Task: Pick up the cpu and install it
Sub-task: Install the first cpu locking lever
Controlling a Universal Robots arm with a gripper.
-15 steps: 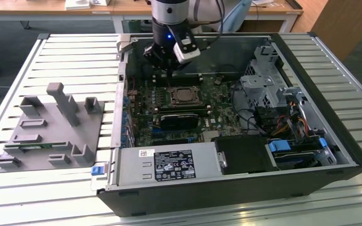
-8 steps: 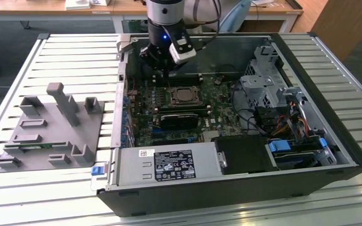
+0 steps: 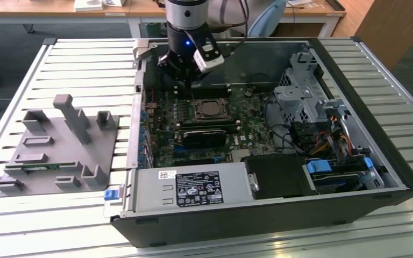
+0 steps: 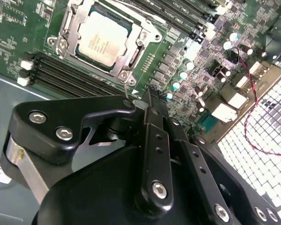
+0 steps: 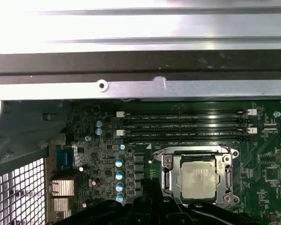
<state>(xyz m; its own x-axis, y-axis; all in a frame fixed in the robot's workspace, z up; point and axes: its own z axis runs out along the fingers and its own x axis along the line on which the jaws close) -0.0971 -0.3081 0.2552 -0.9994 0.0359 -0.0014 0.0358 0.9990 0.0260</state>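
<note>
The cpu (image 3: 208, 109), a small square chip with a silver-grey top, lies flat inside the metal-framed socket (image 3: 194, 104) on the green motherboard of the open computer case. Both wrist views look down on the cpu (image 4: 102, 38) (image 5: 200, 179) seated in the socket frame (image 5: 167, 172). My gripper (image 3: 185, 85) hangs above the board beside the memory slots, a short way off from the socket on the far side in the exterior view. Its black fingers (image 4: 152, 101) are shut together with nothing between them and do not touch the cpu.
Rows of black memory slots (image 5: 182, 124) run along the socket. The case's metal wall (image 5: 140, 61) is close by. A power supply (image 3: 192, 188) and drive cage (image 3: 300, 91) fill the case's other sides. A grey parts fixture (image 3: 56, 145) stands on the slatted table at the exterior view's left.
</note>
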